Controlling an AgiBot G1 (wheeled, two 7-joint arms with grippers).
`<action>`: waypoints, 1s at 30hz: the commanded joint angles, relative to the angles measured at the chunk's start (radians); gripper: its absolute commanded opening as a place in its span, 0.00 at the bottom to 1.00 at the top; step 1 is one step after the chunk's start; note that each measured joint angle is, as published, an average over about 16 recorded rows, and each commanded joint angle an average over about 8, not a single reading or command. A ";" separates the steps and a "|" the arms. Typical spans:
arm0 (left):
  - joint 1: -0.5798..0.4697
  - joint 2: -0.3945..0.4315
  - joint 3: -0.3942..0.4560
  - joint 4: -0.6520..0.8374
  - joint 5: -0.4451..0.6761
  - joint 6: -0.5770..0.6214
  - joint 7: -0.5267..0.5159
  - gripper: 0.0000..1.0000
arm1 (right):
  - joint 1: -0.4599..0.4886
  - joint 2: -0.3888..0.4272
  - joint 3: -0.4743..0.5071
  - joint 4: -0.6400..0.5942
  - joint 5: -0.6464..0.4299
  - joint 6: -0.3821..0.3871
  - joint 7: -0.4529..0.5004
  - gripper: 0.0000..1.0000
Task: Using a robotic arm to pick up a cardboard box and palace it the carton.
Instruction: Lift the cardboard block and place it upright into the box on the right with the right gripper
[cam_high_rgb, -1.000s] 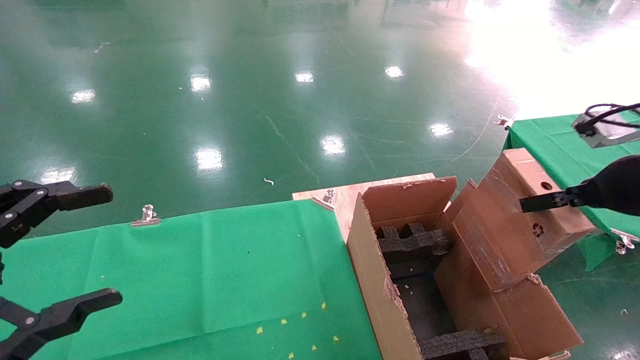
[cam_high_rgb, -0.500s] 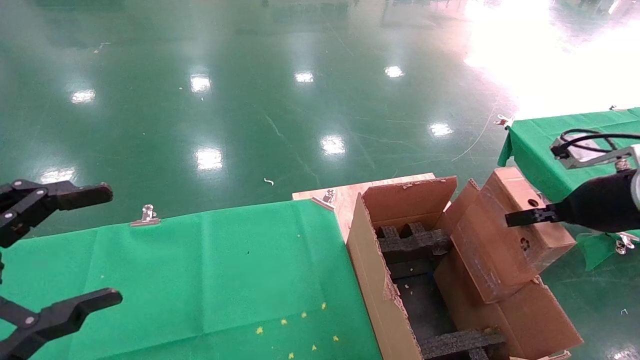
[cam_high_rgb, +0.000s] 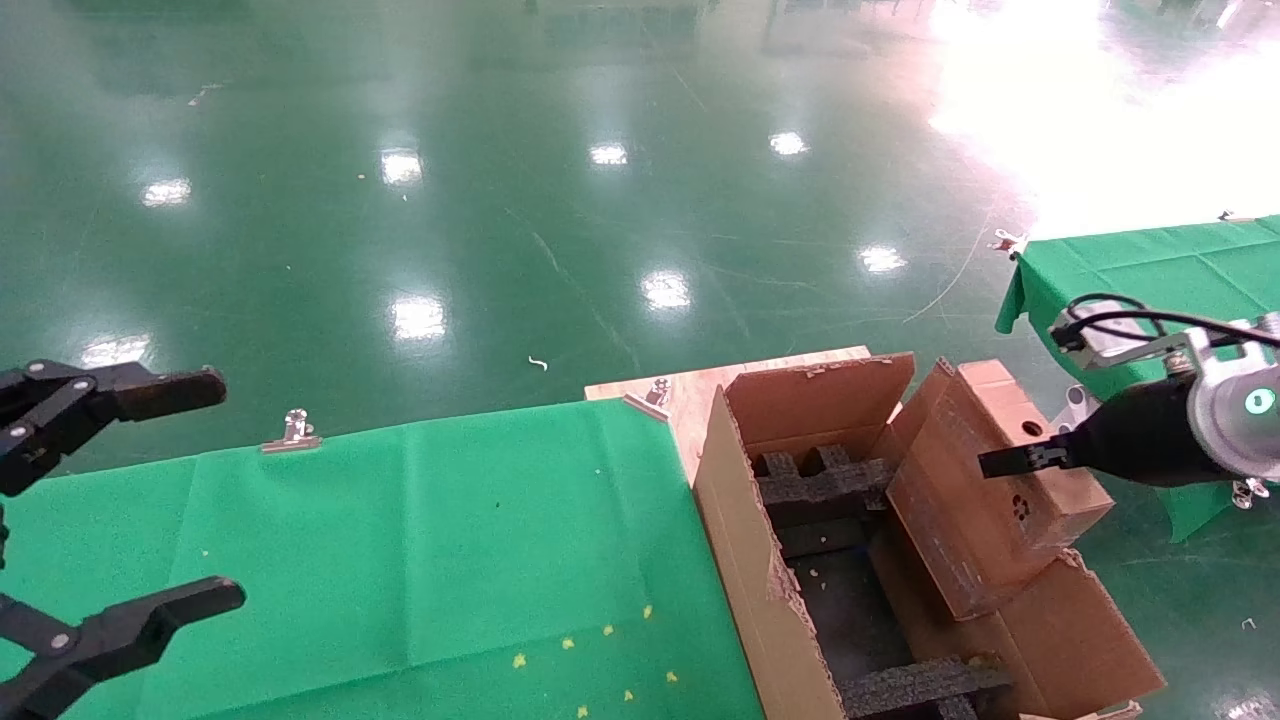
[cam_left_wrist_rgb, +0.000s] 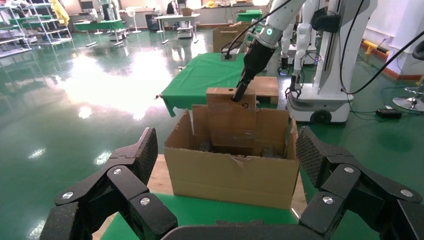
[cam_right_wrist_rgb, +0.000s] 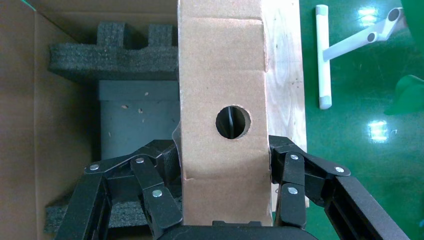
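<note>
The cardboard box (cam_high_rgb: 990, 490) is hanging tilted over the right side of the carton (cam_high_rgb: 790, 560), its lower end dipping past the carton's right flap while its upper end with the round hole is sticking up above the rim. The right gripper (cam_right_wrist_rgb: 225, 187) is clamping the box from both sides, its black fingers (cam_right_wrist_rgb: 150, 185) pressing flat against the box's two long faces, with the round hole showing between them. Inside the carton, black foam inserts (cam_high_rgb: 820, 485) are lying at the far end and at the near end. The carton is sitting beside a table covered in green cloth (cam_high_rgb: 400, 540). The left gripper (cam_high_rgb: 90, 510) is hovering over the left edge of that cloth, well apart from the carton, its jaws spread wide with nothing between them
</note>
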 joint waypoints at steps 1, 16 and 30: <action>0.000 0.000 0.000 0.000 0.000 0.000 0.000 1.00 | -0.013 -0.003 -0.005 -0.001 -0.004 0.015 0.003 0.00; 0.000 0.000 0.000 0.000 0.000 0.000 0.000 1.00 | -0.139 -0.062 -0.049 -0.030 -0.047 0.148 0.053 0.00; 0.000 0.000 0.000 0.000 0.000 0.000 0.000 1.00 | -0.248 -0.127 -0.068 -0.123 -0.006 0.241 0.032 0.00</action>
